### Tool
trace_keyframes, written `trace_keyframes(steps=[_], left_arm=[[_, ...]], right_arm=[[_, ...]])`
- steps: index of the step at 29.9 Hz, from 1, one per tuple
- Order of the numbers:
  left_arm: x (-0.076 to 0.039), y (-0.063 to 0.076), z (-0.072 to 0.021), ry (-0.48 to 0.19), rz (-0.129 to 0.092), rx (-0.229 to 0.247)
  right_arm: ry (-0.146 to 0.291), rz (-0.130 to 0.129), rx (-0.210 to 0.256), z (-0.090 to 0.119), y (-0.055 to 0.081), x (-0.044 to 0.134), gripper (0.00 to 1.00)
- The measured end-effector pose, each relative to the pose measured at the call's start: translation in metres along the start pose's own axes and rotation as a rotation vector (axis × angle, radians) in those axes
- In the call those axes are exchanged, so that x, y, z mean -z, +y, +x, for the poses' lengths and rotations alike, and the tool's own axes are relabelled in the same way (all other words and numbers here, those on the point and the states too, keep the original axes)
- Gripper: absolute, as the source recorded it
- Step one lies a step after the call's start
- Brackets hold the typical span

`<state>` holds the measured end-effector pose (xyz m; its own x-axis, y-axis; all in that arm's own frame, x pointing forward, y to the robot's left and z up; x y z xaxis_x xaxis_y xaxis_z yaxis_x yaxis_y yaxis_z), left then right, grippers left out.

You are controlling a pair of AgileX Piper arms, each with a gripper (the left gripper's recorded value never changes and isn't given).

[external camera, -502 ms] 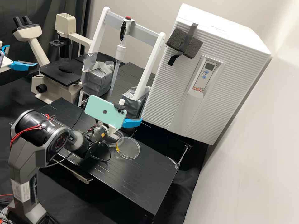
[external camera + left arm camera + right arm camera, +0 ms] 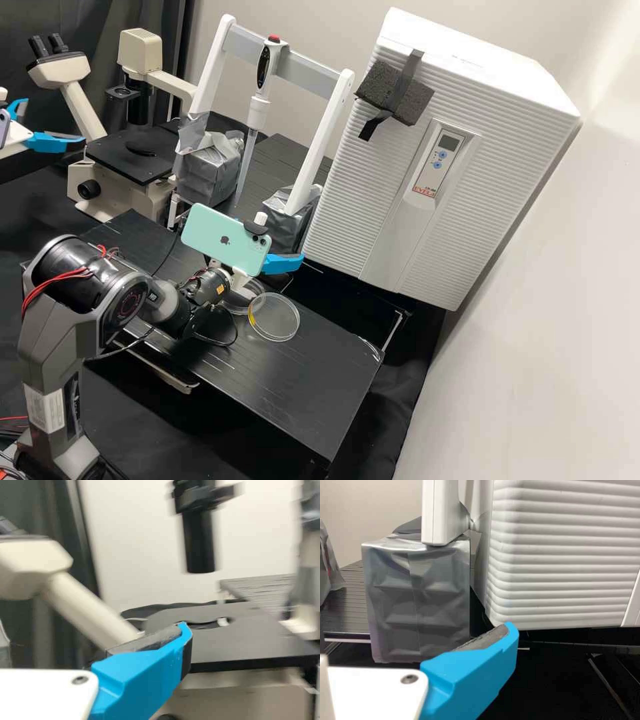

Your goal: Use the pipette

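Observation:
The pipette [image 2: 262, 80], dark with a red top button and a long clear tip, hangs upright on a white stand [image 2: 321, 127] at the back of the bench. My right gripper [image 2: 277, 257] sits low by the stand's taped foot [image 2: 417, 600], well below the pipette. Its one visible blue finger [image 2: 475, 667] has a bare pad, and it is open. My left gripper [image 2: 48, 125] is at the far left beside the microscope [image 2: 117, 157], open, its blue finger [image 2: 147, 665] holding nothing.
A clear petri dish [image 2: 274, 317] lies on the black platform [image 2: 287, 387] just in front of the right arm. A large white ribbed appliance [image 2: 453, 153] stands close on the right. A mint phone [image 2: 225, 239] rides on the right wrist.
My left gripper has shifted slightly to the right, toward the microscope. The right arm, pipette and dish have not moved.

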<state>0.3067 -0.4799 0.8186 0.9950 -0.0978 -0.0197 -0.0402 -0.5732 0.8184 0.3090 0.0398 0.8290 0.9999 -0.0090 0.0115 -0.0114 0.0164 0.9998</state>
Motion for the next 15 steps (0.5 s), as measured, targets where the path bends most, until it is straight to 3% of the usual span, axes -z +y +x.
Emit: trace_keyframes(steps=[11,15], left_arm=[[-0.07,0.014,-0.0125,-0.255,-0.015,-0.043],[-0.089,0.017,-0.0172,-0.32,-0.002,-0.056]], right_arm=[[0.0,0.0,0.0,0.0,0.0,0.0,1.0],[0.0,0.0,0.0,0.0,0.0,0.0,1.0]])
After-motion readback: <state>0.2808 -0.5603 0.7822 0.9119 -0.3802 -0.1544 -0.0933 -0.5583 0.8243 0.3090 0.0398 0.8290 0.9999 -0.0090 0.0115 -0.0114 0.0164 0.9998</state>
